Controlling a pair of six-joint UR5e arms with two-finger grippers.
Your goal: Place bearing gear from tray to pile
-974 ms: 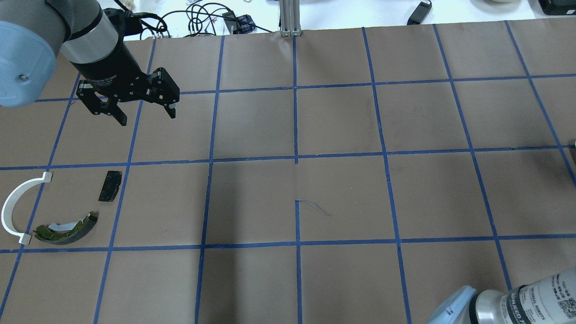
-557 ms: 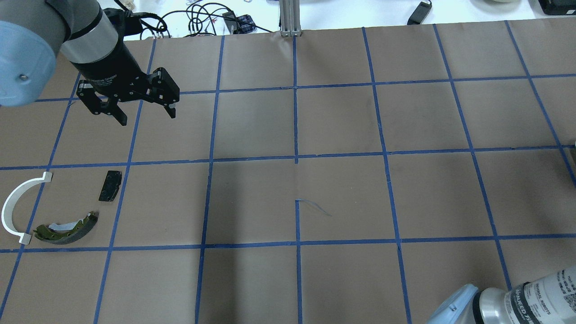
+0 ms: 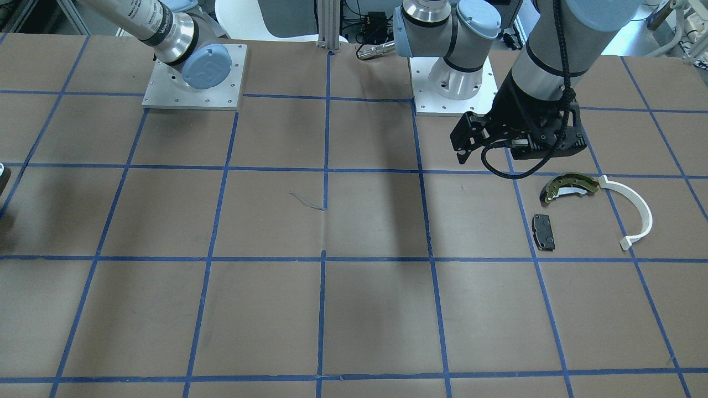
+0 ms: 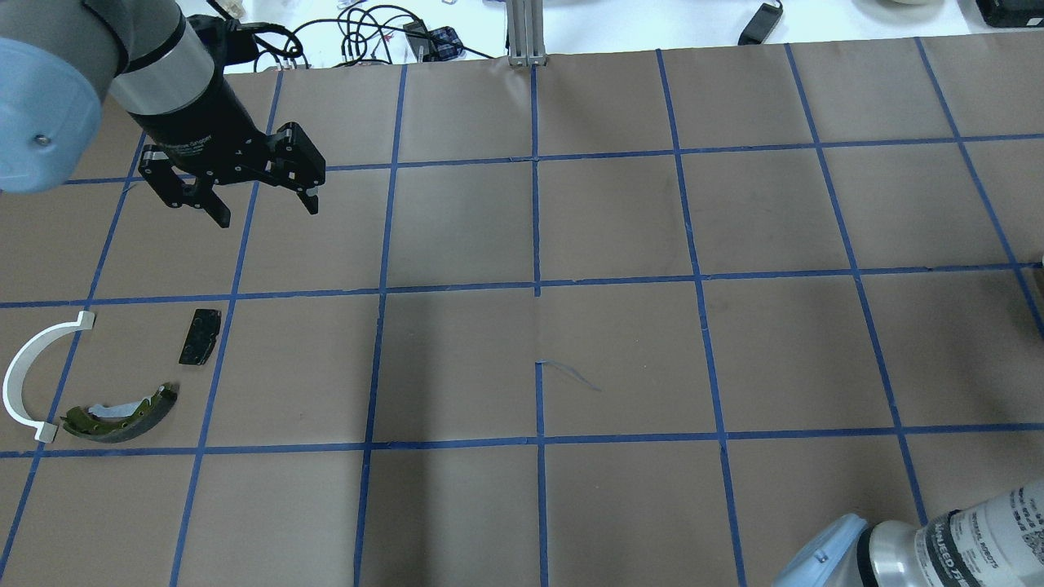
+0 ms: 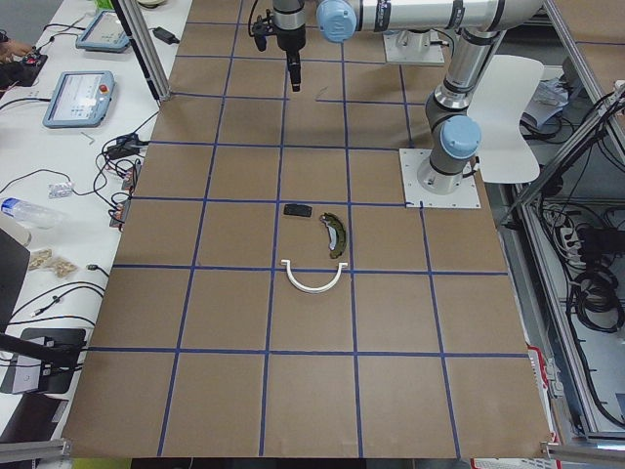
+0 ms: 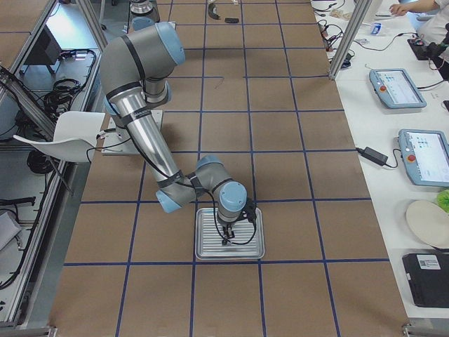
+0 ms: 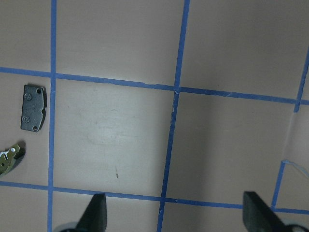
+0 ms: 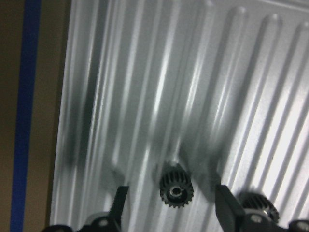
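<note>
One gear [image 8: 176, 190] lies on the ribbed tray [image 6: 210, 253] between the spread fingers of the right claw [image 6: 226, 240], touching neither; a second gear [image 8: 258, 205] lies nearby. The left claw [image 4: 265, 209], spread and empty, hangs over the counter [image 4: 620, 350] near the pile [image 4: 122, 413]: pad [image 4: 200, 336], shoe [image 3: 569, 186], arc [image 4: 24, 375].

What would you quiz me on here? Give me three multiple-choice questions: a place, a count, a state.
1. Where is the small black gear? A) on the ribbed metal tray B) in a bowl C) on the floor
2. How many loose parts lie on the brown paper? A) two B) three C) five
3. The left end effector is: A) open, empty B) shut on a screw C) holding a gear
Answers: 1A, ribs show under it; 2B, brake shoe, white arc, dark pad; 3A, fingers apart, nothing between.
</note>
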